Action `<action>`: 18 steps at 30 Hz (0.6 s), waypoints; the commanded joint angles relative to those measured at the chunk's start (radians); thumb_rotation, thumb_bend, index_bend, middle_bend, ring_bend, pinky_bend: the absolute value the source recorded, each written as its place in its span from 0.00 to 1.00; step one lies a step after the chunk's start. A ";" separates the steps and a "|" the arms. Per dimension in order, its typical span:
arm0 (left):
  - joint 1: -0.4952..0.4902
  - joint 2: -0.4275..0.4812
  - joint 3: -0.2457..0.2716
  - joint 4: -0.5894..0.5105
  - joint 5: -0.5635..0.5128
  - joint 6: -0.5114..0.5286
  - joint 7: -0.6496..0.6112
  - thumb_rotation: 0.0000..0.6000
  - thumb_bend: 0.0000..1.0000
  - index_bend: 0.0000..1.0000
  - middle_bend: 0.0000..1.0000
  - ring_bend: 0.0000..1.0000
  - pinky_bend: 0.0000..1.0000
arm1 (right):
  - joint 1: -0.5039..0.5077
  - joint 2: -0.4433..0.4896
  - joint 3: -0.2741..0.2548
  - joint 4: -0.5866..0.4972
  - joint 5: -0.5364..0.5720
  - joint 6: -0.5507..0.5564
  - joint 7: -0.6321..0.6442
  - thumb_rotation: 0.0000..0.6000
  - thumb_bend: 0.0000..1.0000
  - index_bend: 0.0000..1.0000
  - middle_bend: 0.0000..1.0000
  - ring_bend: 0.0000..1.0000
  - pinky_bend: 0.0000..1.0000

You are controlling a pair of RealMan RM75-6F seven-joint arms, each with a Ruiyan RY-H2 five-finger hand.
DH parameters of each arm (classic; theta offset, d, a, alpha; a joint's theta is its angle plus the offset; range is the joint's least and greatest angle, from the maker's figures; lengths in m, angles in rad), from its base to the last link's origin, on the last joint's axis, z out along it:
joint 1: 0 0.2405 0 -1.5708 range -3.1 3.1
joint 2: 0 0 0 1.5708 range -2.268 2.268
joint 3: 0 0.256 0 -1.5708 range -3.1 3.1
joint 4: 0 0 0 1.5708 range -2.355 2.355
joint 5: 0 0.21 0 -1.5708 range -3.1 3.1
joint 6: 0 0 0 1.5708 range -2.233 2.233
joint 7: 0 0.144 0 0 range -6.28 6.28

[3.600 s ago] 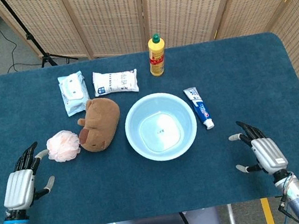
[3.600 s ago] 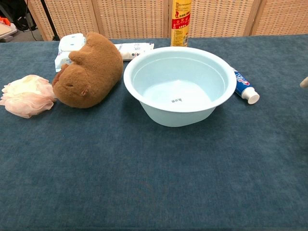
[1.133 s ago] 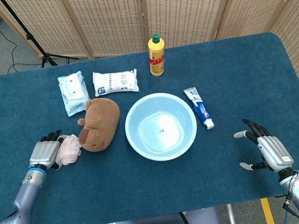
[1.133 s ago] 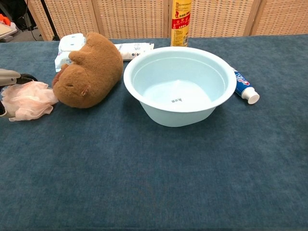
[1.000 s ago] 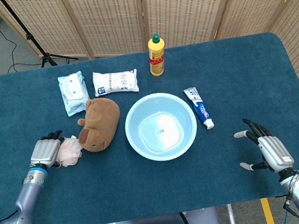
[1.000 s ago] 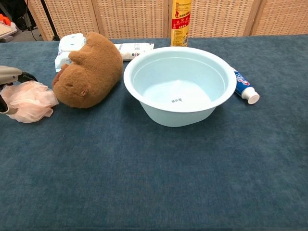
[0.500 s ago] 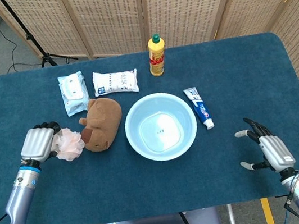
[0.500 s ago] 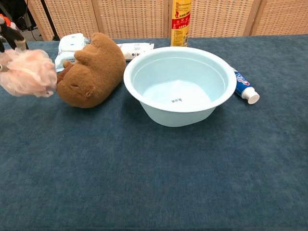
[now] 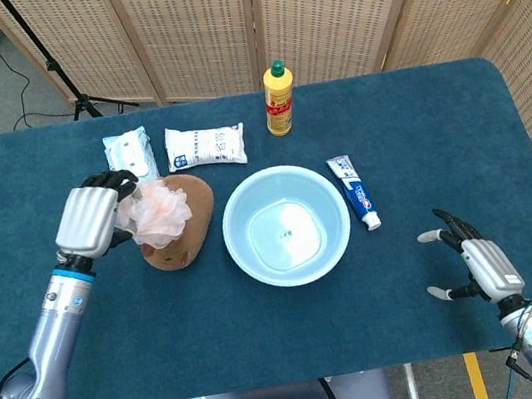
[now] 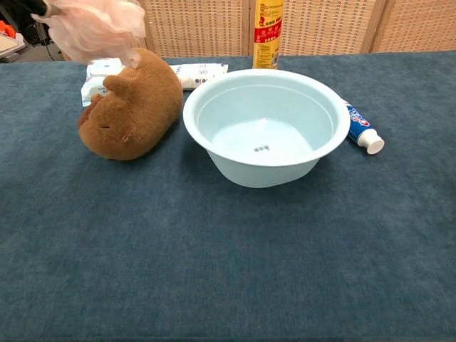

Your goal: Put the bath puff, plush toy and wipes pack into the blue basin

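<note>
My left hand (image 9: 92,218) grips the pale pink bath puff (image 9: 156,215) and holds it in the air over the brown plush toy (image 9: 188,234). In the chest view the bath puff (image 10: 94,27) hangs at the top left above the plush toy (image 10: 134,105). The blue basin (image 9: 286,225) sits just right of the toy, nothing inside it (image 10: 266,121). A light blue wipes pack (image 9: 128,150) lies behind the toy, partly hidden by my hand. My right hand (image 9: 481,267) hovers at the table's front right with its fingers apart, holding nothing.
A white refill pack (image 9: 205,145) and a yellow bottle (image 9: 278,98) stand behind the basin. A toothpaste tube (image 9: 354,192) lies just right of the basin. Wicker screens (image 9: 246,10) close off the back of the blue table (image 9: 267,331).
My left hand closed on the bath puff, lifted it off the table and carried it up and to the right, over the plush toy. The right hand barely moved.
</note>
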 commanded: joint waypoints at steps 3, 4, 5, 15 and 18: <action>-0.124 -0.206 -0.032 0.127 -0.012 -0.010 0.090 1.00 0.43 0.69 0.38 0.30 0.35 | 0.009 -0.002 0.005 0.020 0.010 -0.020 0.037 1.00 0.13 0.27 0.02 0.00 0.07; -0.141 -0.239 -0.036 0.150 -0.012 -0.010 0.100 1.00 0.43 0.69 0.38 0.30 0.35 | 0.010 -0.001 0.006 0.024 0.011 -0.024 0.045 1.00 0.13 0.27 0.02 0.00 0.07; -0.163 -0.279 -0.042 0.177 -0.016 -0.013 0.111 1.00 0.42 0.69 0.38 0.30 0.35 | 0.011 0.000 0.007 0.028 0.013 -0.028 0.054 1.00 0.13 0.27 0.02 0.00 0.07; -0.278 -0.463 -0.077 0.305 -0.080 -0.078 0.136 1.00 0.38 0.55 0.23 0.23 0.35 | 0.015 0.001 0.011 0.058 0.027 -0.047 0.103 1.00 0.13 0.27 0.02 0.00 0.07; -0.291 -0.471 -0.073 0.310 -0.106 -0.114 0.133 1.00 0.32 0.35 0.04 0.06 0.28 | 0.015 0.000 0.012 0.065 0.033 -0.049 0.106 1.00 0.13 0.27 0.02 0.00 0.07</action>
